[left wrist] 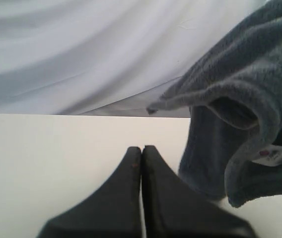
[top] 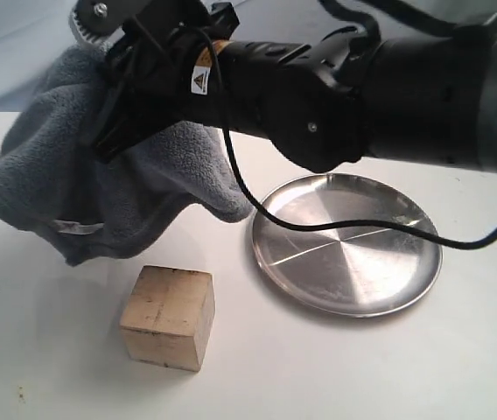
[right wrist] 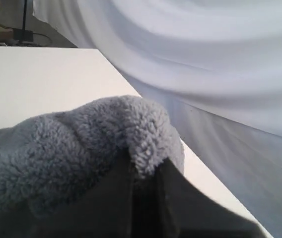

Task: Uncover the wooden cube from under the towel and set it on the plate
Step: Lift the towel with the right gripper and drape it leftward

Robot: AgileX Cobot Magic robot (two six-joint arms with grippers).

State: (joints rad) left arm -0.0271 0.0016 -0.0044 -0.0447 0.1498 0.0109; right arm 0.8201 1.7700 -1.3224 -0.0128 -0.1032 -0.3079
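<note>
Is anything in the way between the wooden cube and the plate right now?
Nothing visible lies between the wooden cube and the plate. The towel hangs from the right tool, behind that path, and a black cable droops over the plate.

Wooden cube [top: 168,317] left of plate [top: 362,271], apart; towel [top: 56,184] behind the cube

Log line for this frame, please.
right gripper: shut on towel, lifted | wooden cube: uncovered, on table | plate: empty | left gripper: shut, empty
</note>
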